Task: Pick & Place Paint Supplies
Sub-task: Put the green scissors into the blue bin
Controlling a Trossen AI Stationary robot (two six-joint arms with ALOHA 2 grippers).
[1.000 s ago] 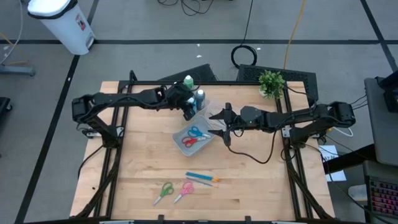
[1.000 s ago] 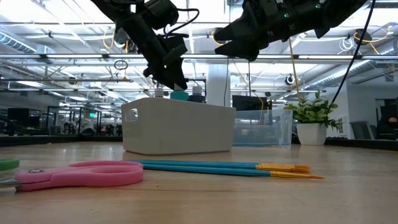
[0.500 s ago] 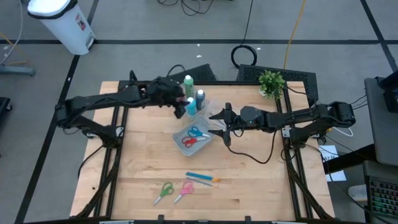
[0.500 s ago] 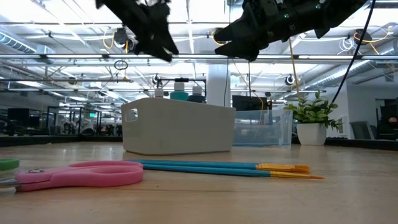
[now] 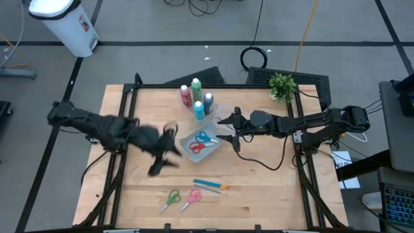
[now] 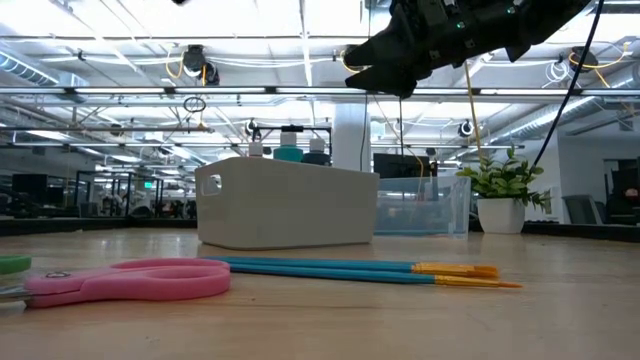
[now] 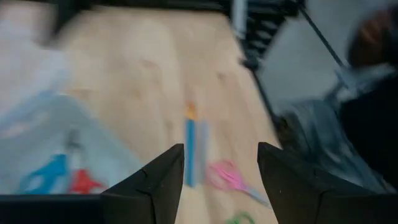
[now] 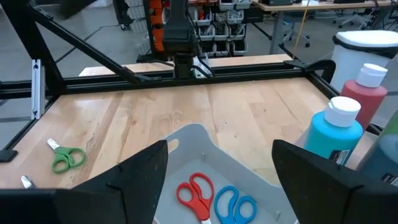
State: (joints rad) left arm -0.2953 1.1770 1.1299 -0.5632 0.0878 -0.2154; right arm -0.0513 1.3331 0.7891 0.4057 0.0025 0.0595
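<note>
1. Nearest the front edge of the table (image 5: 129, 200) lie the green scissors (image 5: 170, 199) and the pink scissors (image 5: 192, 198), side by side and flat on the wood.
2. Just behind them lie the two thin blue brushes (image 5: 210, 186), close together, orange tips pointing toward the right arm's side.
3. The left gripper (image 5: 169, 147) hangs over the middle of the table, just beside the tub of scissors on the left arm's side. It is blurred from above, but the left wrist view shows its fingers (image 7: 149, 186) spread apart with nothing between them.
4. The white tub (image 5: 208, 149) holds the red scissors (image 5: 196, 147) and the blue scissors (image 5: 205, 137).
5. The right gripper (image 5: 226, 121) hovers above the far right corner of that tub, jaws wide and empty.
6. Behind the tub, a clear tub (image 5: 213, 110) holds the light blue bottle (image 5: 198, 110) and the dark blue bottle (image 5: 208, 102).
7. The red bottle (image 5: 185, 94) and green bottle (image 5: 196, 87) stand just beyond; whether they are inside it cannot be told.
</note>
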